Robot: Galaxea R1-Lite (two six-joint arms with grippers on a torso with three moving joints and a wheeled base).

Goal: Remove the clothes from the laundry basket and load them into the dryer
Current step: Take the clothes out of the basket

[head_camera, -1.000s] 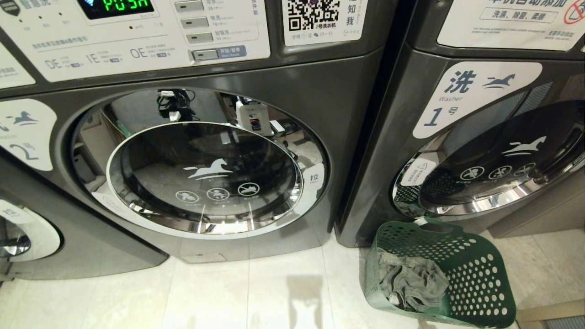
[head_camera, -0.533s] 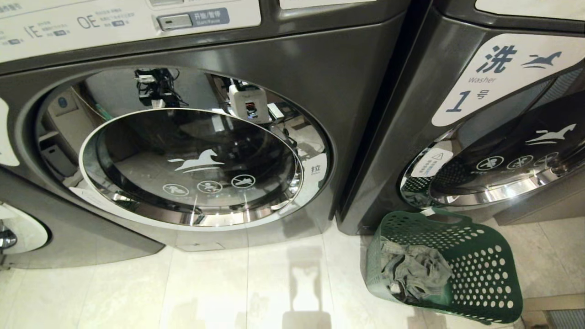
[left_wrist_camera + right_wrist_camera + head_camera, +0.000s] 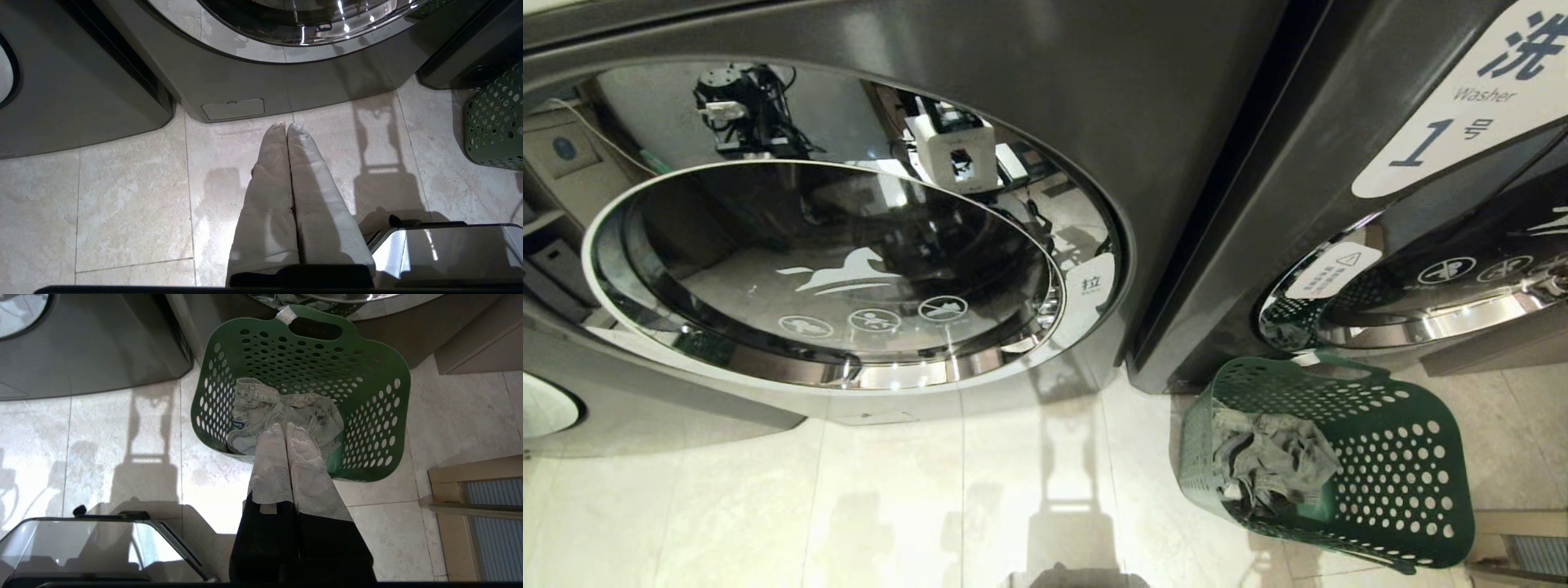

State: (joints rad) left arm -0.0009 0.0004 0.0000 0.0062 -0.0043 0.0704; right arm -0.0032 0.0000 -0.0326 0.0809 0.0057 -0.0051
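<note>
Jeans (image 3: pixel 282 410) lie crumpled in green basket (image 3: pixel 380 375): soft, limp, fairly heavy; best pinched at thick waistband fold. Right gripper (image 3: pixel 286 428) and left gripper (image 3: pixel 286 127) are seen clenched, empty.

I see glossy cream floor tiles (image 3: pixel 890 506) with thin grout lines, and a wooden cabinet base (image 3: pixel 470 490) at the right.

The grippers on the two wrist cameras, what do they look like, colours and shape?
The left gripper has two long, narrow fingers wrapped in pale beige-grey cloth, tapering to rounded tips, with a black part at their base. The right gripper looks the same: pale wrapped fingers, worn and mottled, on black finger bodies. No cables or markings show.
</note>
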